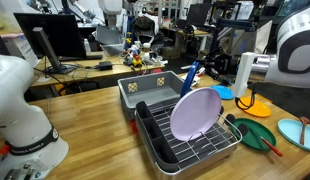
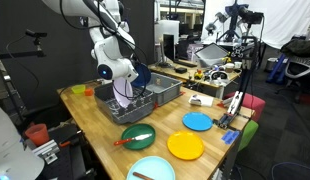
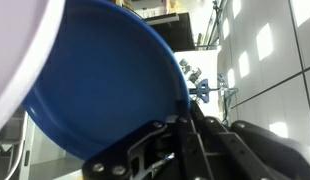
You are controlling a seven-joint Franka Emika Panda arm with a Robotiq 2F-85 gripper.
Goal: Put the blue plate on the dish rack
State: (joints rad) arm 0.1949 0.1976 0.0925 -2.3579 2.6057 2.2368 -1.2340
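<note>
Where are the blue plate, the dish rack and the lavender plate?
blue plate (image 3: 95, 80): in the wrist view, middle of its face
dish rack (image 1: 200, 152): in an exterior view, bare front wires
lavender plate (image 1: 195, 113): in an exterior view, centre of its face

Blue plate (image 3: 95, 80) fills most of the frame, seen close and at a slant, its round rim sweeping from top centre down to the right. Gripper (image 3: 183, 125) comes in from the bottom edge: black linkage and fingers (image 3: 195, 135) pinched together on the plate's lower right rim. Pale curved surface (image 3: 17, 45), blurred, overlaps the plate at upper left; cannot tell whether they touch. Behind, right side: light wall (image 3: 280, 90) with bright rectangular patches. Small blue item (image 3: 201, 88) beyond the rim, too blurred to identify.
</note>
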